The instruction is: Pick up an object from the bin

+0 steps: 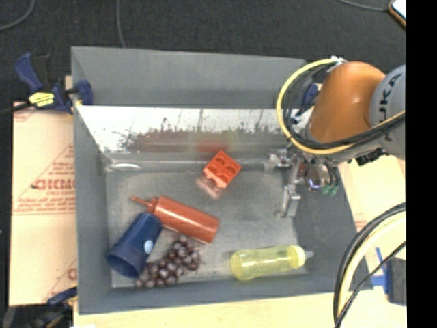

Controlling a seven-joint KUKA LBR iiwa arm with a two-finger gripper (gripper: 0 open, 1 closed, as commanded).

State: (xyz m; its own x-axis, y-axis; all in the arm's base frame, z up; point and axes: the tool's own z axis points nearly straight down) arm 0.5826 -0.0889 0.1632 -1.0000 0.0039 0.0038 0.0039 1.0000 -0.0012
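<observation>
Hovering at the bin's (179,78) right, jaws hung over bare floor | spread: could not tell | yellow bottle (266,263) lay nearest: centre over it first

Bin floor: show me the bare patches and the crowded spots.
Bare: the middle, between orange block, red bottle and yellow bottle; also the left floor behind the red bottle. Crowded: front-left corner, where blue cup, red bottle and purple grapes huddle.
</observation>
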